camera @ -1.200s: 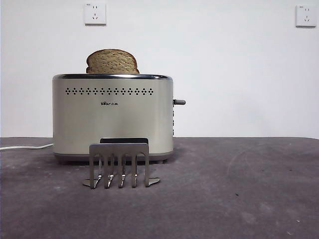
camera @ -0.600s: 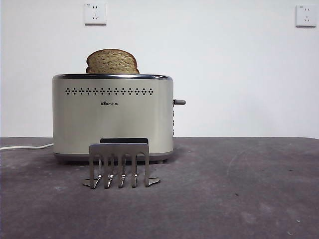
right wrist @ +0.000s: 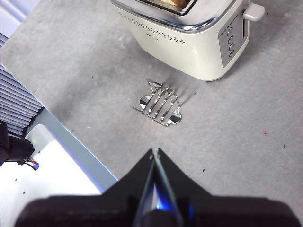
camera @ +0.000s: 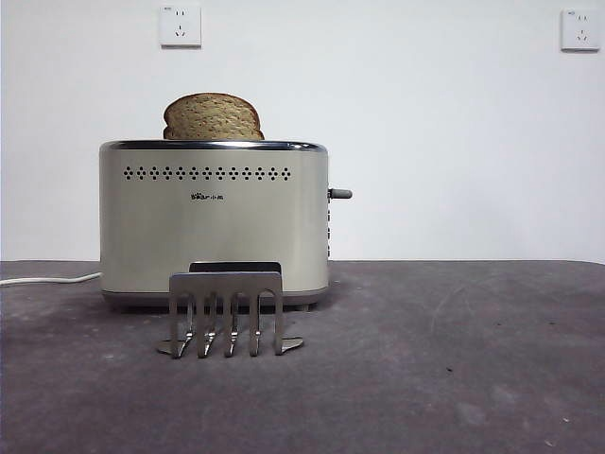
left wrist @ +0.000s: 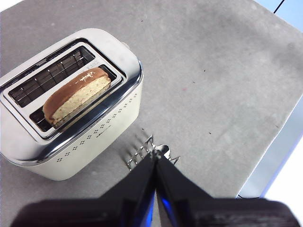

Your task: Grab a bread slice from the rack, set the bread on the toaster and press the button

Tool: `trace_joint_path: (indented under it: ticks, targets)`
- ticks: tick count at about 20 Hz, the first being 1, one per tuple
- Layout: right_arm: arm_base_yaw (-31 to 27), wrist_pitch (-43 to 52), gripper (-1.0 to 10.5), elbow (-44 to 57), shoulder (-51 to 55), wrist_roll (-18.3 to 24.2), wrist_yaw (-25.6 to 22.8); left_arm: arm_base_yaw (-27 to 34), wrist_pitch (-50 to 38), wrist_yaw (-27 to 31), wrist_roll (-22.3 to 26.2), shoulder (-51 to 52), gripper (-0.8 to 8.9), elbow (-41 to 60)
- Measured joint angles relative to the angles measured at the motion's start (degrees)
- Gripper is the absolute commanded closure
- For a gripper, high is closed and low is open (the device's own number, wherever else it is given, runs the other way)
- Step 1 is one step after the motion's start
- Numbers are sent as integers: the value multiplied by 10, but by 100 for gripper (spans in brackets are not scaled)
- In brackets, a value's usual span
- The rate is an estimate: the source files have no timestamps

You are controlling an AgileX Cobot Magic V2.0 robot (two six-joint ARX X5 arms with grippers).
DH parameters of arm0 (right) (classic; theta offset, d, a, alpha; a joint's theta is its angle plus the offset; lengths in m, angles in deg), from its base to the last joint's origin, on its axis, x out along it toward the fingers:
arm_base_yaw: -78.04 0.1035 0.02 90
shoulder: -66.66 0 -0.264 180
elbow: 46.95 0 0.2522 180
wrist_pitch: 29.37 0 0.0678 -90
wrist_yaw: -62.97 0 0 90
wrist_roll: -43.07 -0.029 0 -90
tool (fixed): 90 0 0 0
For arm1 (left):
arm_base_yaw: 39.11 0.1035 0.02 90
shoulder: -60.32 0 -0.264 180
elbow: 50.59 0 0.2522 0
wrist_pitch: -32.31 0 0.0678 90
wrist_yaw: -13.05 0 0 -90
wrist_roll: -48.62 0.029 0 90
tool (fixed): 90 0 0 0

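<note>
We see the slice of bread standing on edge in the toaster, in the slot nearer the rack, its long axis along that slot and its lower half hidden. The rack stands just beyond the left gripper, whose jaws are pressed together, holding nothing. The right gripper hangs likewise closed, well apart. The button juts out sideways.

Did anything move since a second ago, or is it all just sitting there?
Nothing visibly changed. The slice of bread still stands in the toaster, the rack is still empty in front, and the button is still up.
</note>
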Motion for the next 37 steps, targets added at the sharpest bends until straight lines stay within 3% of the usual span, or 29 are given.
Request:
trace_joint_path:
  ticks: [6,9,11,17,25,31,37]
  targets:
    - [0,0,946,0,1,0,0,16,-22,32,7,12,817,1]
    - [0,0,946,0,1,0,0,44,-108,29,21,66,818,4]
    - [0,0,946,0,1,0,0,77,-181,14,24,121,818,3]
    - [0,0,946,0,1,0,0,201,-256,15,29,260,817,45]
    - [0,0,946,0,1,0,0,254,-577,15,22,495,817,459]
    - [0,0,946,0,1,0,0,257,-662,15,-20,617,817,748]
    - [0,0,946,0,1,0,0,257,-684,32,-37,711,817,931]
